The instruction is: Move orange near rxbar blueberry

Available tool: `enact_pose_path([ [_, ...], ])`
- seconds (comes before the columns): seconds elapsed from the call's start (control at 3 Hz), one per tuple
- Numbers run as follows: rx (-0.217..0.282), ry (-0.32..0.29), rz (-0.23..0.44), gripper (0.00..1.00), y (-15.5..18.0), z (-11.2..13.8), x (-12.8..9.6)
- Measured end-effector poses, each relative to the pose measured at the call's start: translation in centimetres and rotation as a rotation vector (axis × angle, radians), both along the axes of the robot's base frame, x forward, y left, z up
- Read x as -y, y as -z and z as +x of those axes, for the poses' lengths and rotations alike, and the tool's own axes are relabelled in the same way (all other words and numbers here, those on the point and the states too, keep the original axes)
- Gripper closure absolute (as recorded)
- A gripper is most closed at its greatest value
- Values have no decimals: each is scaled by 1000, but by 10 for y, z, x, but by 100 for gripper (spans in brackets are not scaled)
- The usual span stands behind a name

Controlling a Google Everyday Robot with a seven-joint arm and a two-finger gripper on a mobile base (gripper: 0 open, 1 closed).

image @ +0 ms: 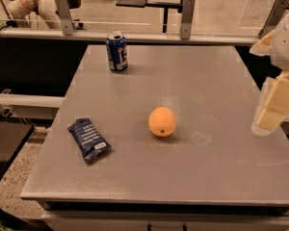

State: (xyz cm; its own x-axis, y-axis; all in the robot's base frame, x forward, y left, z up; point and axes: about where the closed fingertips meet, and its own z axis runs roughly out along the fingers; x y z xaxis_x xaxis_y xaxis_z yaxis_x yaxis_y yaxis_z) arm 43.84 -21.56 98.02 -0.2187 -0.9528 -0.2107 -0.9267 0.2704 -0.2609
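Note:
The orange [162, 121] rests on the grey table [207, 81] near its middle, with its dark stem dimple facing the front. The rxbar blueberry [88, 139], a flat dark navy wrapper with white print, lies on the table's front left, well apart from the orange. My gripper [272, 112] hangs at the right edge of the view, above the table's right side and far from the orange. It holds nothing that I can see.
An upright blue soda can [116, 52] stands at the table's back left. A glass barrier with metal posts [186, 17] runs behind the table. A seated person [33, 1] is at the far left beyond it.

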Motion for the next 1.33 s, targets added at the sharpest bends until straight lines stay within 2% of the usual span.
enact_pose_path([
  [0.33,6,-4,4,0,0,3,-3],
  [0.67,29,-31,32,0,3,19,-22],
  [1.33,13,-118,98,0,46,54,-80],
])
